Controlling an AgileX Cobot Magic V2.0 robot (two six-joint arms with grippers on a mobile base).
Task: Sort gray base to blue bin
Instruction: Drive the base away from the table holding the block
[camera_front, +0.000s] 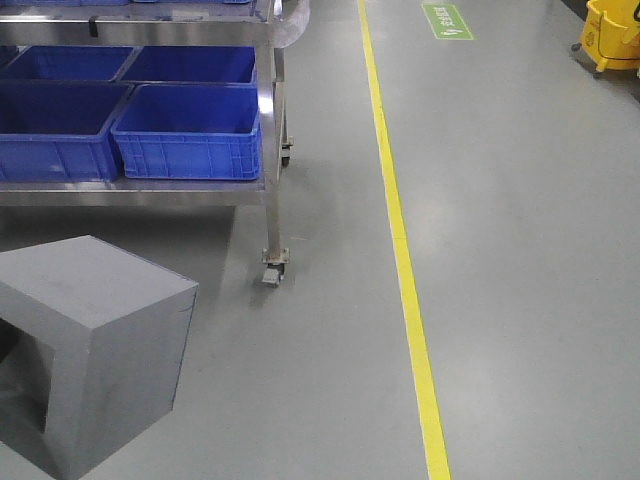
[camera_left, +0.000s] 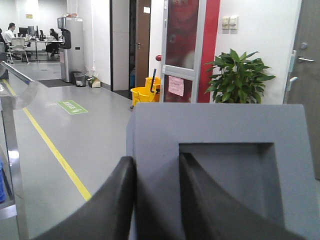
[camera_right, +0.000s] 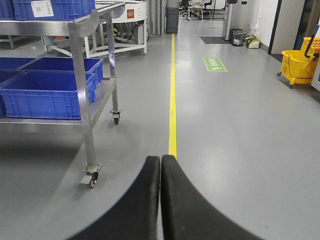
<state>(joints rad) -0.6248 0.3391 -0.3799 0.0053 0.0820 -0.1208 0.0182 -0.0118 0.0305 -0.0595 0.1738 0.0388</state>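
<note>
I'm clamping left claw (camera_left: 156, 165) on recess wall of matte light-gray cube-like base (camera_left: 225, 125). Bright-blue plastic bin (camera_front: 190, 150) lying ahead-left of claw (on steel trolley (camera_front: 272, 150) shelf). Right claw (camera_right: 160, 159) pressing together, empty.

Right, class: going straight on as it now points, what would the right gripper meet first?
Nothing close: the right gripper points along the yellow floor line, clear of the steel cart. The way looks free, though depth is unclear.

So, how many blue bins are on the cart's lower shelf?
4 blue bins in the front view: front right, front left, back right, back left. More may be hidden past the left edge.
</note>
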